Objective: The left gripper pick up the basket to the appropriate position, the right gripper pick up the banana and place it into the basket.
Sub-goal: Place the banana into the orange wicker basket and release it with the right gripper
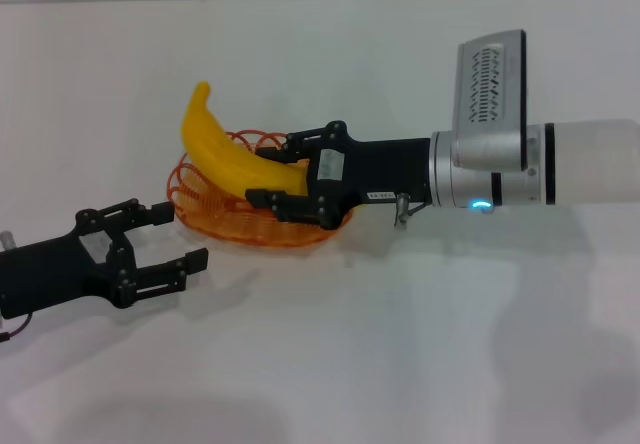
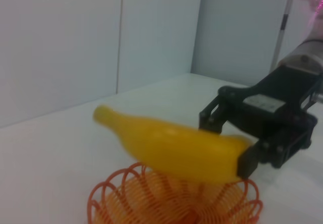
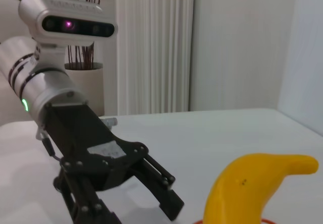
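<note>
The yellow banana [image 1: 230, 154] hangs tilted above the orange wire basket [image 1: 215, 214], one tip pointing up and away. My right gripper [image 1: 258, 174] reaches in from the right and is shut on the banana's lower end, over the basket. My left gripper [image 1: 183, 234] is open and empty at the lower left, just off the basket's near-left rim and not touching it. The left wrist view shows the banana [image 2: 176, 151] held clear above the basket [image 2: 166, 199] by the right gripper [image 2: 224, 146]. The banana also shows in the right wrist view [image 3: 252, 183].
The basket stands on a white table [image 1: 400, 364]. The right arm's silver wrist and its camera housing [image 1: 490, 94] stretch across the right side. A white wall runs along the table's far edge.
</note>
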Tool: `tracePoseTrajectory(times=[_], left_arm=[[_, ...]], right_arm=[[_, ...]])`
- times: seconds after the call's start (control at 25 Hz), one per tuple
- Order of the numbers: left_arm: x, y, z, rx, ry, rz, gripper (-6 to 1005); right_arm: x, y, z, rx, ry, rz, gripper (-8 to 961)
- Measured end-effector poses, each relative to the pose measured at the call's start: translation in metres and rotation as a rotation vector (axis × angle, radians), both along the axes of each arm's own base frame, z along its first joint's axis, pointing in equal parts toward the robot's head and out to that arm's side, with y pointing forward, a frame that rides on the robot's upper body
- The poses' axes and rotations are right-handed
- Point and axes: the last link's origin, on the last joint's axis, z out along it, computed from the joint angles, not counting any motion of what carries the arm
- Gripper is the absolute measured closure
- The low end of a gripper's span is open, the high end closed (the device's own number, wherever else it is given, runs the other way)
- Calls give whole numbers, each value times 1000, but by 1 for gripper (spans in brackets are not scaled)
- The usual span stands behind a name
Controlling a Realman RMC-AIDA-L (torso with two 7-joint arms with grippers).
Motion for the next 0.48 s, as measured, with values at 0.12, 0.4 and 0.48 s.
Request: tracePoseTrajectory(times=[0.12,0.4,0.48], left_arm=[[0,0,0,-2,0,-2,197],[-1,-1,-1,-4,-1,3,197],[-1,-1,-1,-5,0,3,197]], right_arm=[[2,1,0,7,-7,-4,477],[1,2,2,13,17,-25,465],[1,2,3,16,24,-33,454]])
